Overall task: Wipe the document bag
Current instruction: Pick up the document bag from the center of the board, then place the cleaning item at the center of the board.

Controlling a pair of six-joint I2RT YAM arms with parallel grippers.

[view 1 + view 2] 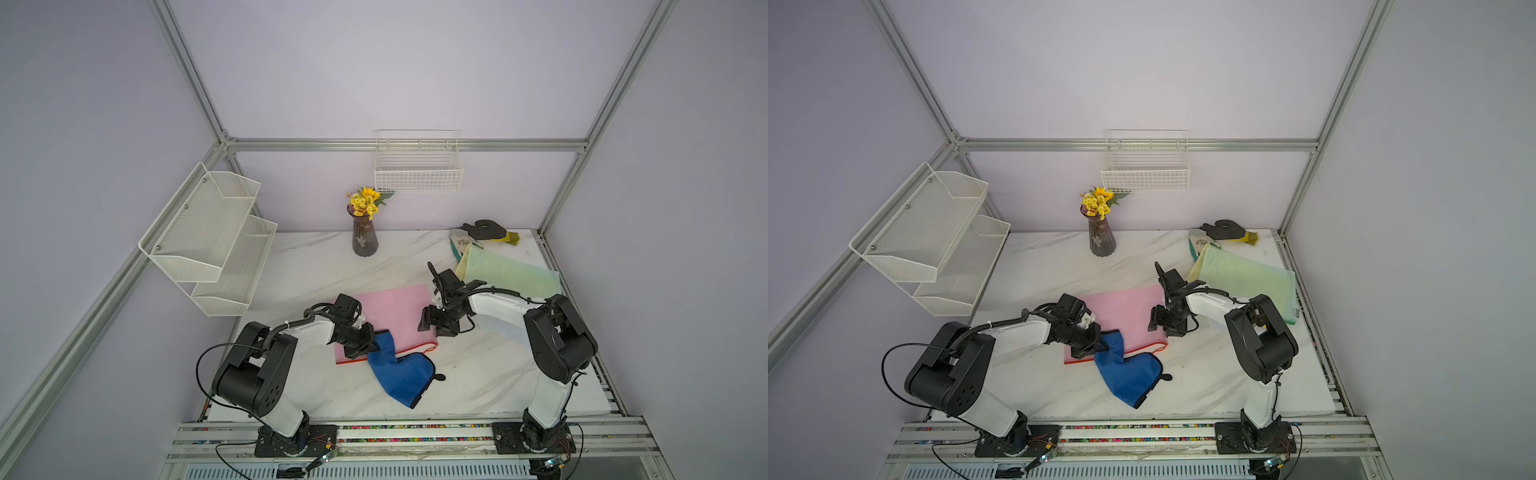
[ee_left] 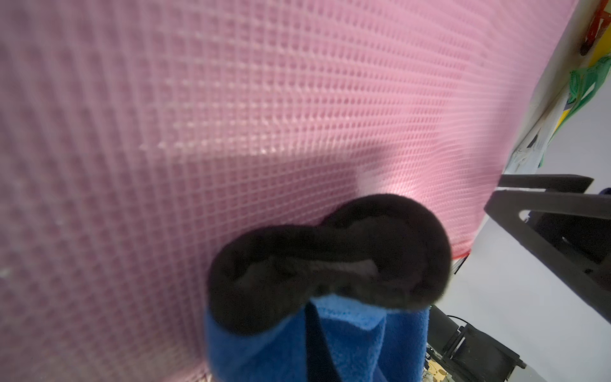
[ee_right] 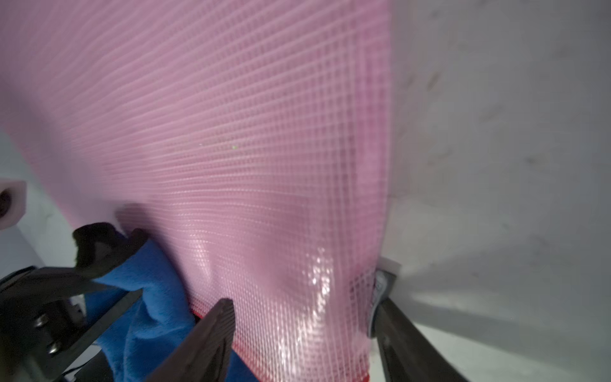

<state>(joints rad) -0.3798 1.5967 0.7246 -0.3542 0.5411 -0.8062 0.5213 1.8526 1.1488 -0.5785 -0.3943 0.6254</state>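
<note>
The pink mesh document bag (image 1: 395, 305) (image 1: 1125, 309) lies flat mid-table, its red zipper edge toward the front. It takes up much of the left wrist view (image 2: 264, 115) and the right wrist view (image 3: 231, 148). My left gripper (image 1: 371, 343) (image 1: 1098, 345) is shut on a blue cloth (image 1: 401, 374) (image 1: 1129, 374) (image 2: 347, 340) with black trim, over the bag's near edge; the cloth hides its jaws. The rest of the cloth trails onto the table. My right gripper (image 1: 432, 328) (image 1: 1160, 326) (image 3: 302, 294) is open at the bag's right near corner, one finger over the bag and one at its side edge.
A vase of yellow flowers (image 1: 365, 237) stands at the back. A pale green bag (image 1: 511, 274) and gloves (image 1: 486, 230) lie at the back right. A wire basket (image 1: 417, 170) hangs on the back wall, and a white mesh shelf (image 1: 208, 237) on the left wall.
</note>
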